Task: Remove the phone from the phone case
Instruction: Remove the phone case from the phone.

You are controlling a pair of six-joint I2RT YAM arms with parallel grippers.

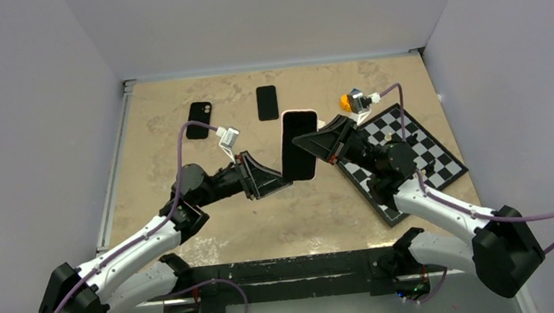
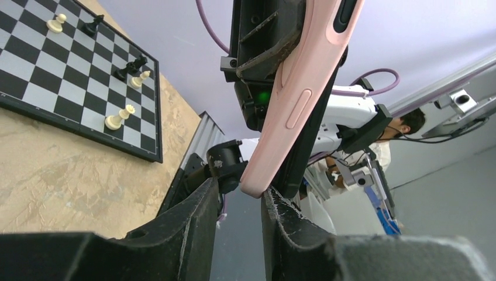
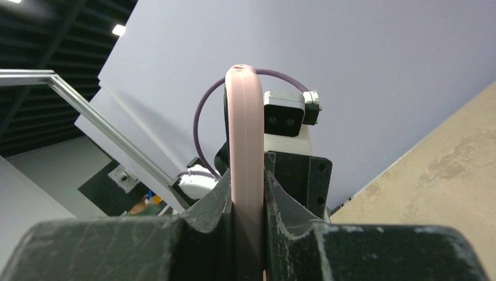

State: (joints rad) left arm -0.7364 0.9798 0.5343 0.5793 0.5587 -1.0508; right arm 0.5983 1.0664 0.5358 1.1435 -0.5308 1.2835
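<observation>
The phone in its pink case (image 1: 300,145) is held up off the table, dark screen facing the top camera. My right gripper (image 1: 322,141) is shut on its right edge; in the right wrist view the pink case (image 3: 244,129) stands edge-on, clamped between the jaws of the right gripper (image 3: 246,202). My left gripper (image 1: 282,179) is at the phone's lower left corner. In the left wrist view the left gripper (image 2: 241,202) is open, and the lower corner of the pink case (image 2: 292,105) hangs just above the gap, close to the right finger (image 2: 281,216).
A chessboard (image 1: 421,149) with a few pieces lies at the right, under my right arm; it also shows in the left wrist view (image 2: 64,76). A black phone case (image 1: 198,120) and a black phone (image 1: 267,101) lie at the back. A small orange-and-blue object (image 1: 354,102) sits behind the board.
</observation>
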